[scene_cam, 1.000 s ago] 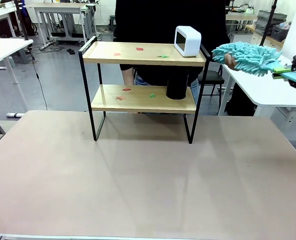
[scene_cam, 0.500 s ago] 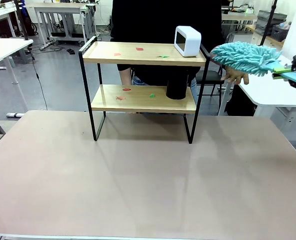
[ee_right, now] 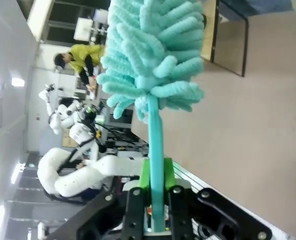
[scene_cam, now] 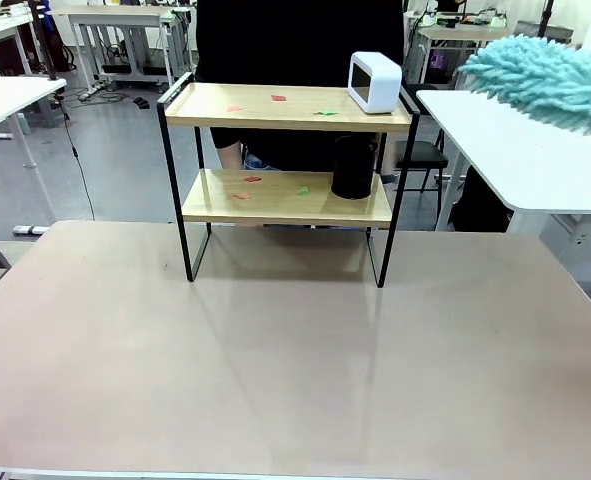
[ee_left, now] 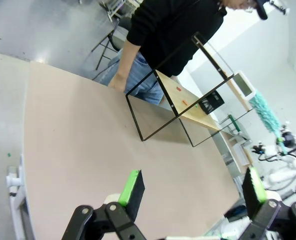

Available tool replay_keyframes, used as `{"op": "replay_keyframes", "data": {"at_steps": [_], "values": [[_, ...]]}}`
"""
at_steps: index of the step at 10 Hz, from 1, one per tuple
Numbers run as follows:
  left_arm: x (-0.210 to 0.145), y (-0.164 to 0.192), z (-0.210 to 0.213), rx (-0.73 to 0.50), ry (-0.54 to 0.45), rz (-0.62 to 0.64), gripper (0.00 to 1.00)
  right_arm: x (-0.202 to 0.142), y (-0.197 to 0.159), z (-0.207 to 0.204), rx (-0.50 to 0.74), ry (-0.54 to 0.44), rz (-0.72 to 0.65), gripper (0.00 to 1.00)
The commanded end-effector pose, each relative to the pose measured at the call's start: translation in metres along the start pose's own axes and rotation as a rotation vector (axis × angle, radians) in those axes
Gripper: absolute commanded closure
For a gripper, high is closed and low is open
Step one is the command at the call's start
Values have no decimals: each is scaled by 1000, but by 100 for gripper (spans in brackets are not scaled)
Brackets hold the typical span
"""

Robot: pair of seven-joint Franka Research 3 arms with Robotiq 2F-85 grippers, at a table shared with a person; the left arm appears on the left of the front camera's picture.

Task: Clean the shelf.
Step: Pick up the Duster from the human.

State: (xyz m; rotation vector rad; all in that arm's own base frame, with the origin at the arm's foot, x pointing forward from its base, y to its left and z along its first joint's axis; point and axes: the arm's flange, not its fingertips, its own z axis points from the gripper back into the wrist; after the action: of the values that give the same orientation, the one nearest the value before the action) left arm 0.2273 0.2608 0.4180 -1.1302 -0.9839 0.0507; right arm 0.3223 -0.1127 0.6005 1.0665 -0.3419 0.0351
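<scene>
The shelf (scene_cam: 275,118), two light wooden boards in a thin black frame, stands at the table's far side. Small red and green scraps (scene_cam: 279,98) lie on both boards. A white boxy device (scene_cam: 375,82) sits on the top board and a black cylinder (scene_cam: 353,167) on the lower one. A fluffy teal duster (scene_cam: 545,80) hangs high at the right, off to the side of the shelf. In the right wrist view my right gripper (ee_right: 155,197) is shut on the duster's (ee_right: 148,55) teal handle. My left gripper (ee_left: 193,192) is open over the table, well short of the shelf (ee_left: 188,102).
A person in black (scene_cam: 295,40) stands right behind the shelf, one hand (ee_left: 118,82) at the table's far edge. A white side table (scene_cam: 535,170) stands at the right. The brown tabletop (scene_cam: 295,360) stretches wide in front of the shelf.
The duster has swung up and to the right, and the right gripper has left the front view. The person's hand has come off the duster, and the person has shifted left.
</scene>
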Motion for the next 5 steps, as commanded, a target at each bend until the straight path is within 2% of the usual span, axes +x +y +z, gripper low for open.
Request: {"op": "replay_keyframes", "data": {"at_steps": [1,3,5], "values": [[2,-1,-3,-16,-21,-22,0,-49,20,16,-109,72,67,100],[2,-1,-3,-16,-21,-22,0,-89,33,26,-208,165,161,100],[2,-1,-3,-16,-21,-22,0,-117,29,19,-252,193,200,100]]}}
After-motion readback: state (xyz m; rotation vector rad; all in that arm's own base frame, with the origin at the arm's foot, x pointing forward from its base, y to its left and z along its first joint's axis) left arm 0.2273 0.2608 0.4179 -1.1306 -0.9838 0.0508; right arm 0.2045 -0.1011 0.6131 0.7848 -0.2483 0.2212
